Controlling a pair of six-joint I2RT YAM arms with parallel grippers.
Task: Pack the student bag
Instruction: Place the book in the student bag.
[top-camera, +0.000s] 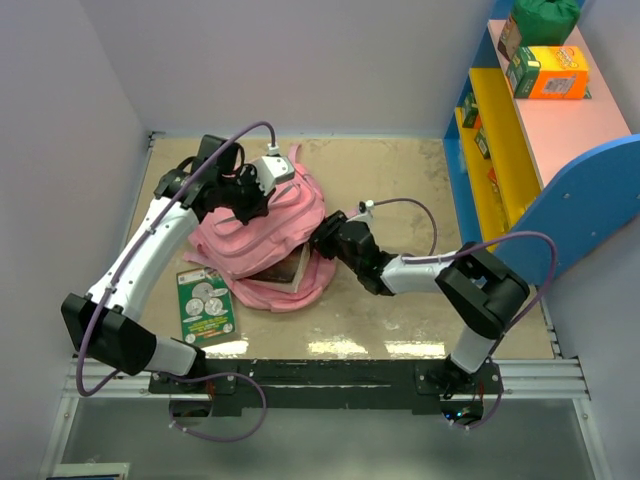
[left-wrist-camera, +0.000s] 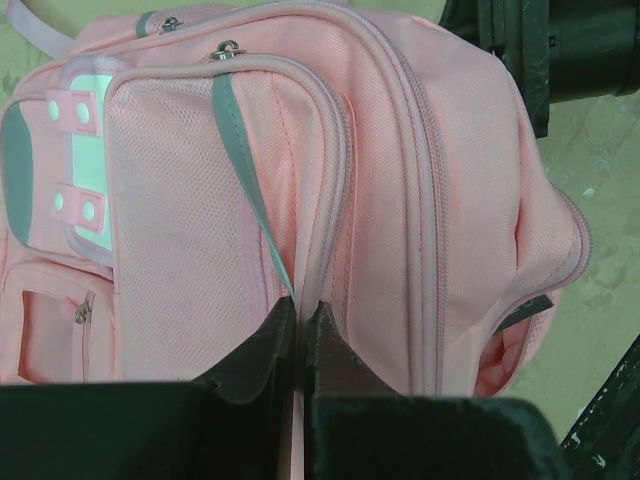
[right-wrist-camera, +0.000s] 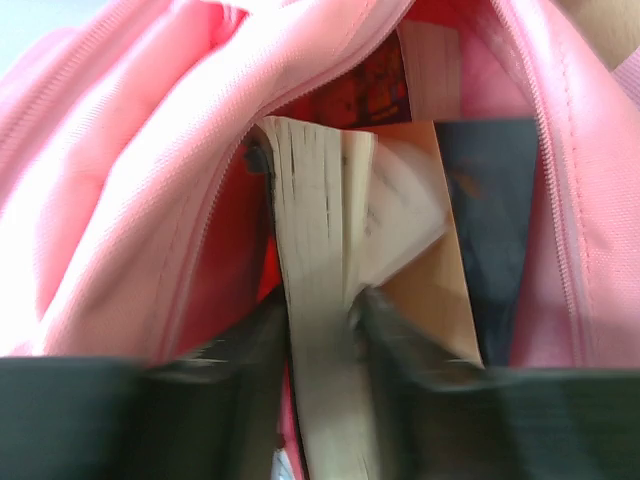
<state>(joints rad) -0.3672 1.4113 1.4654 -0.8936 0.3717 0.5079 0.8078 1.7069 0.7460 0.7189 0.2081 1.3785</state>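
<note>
In the student bag (top-camera: 285, 215) we see a book (right-wrist-camera: 315, 230) filling the mouth. A green booklet (top-camera: 205, 305) lies near-left of it, with open table (top-camera: 400, 315) to the right.

An orange box (top-camera: 553, 72) sits on the pink shelf (top-camera: 560, 130).

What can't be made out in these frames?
- Thick cream-paged book: title unreadable; the right wrist view is blurred and shows only page edges.
- Right gripper: in the top view, its fingertips are hidden inside the pink fabric backpack.
- How deep the book sits: hidden by backpack fabric in every view.
- Green-and-white booklet: top view, print too small.
</note>
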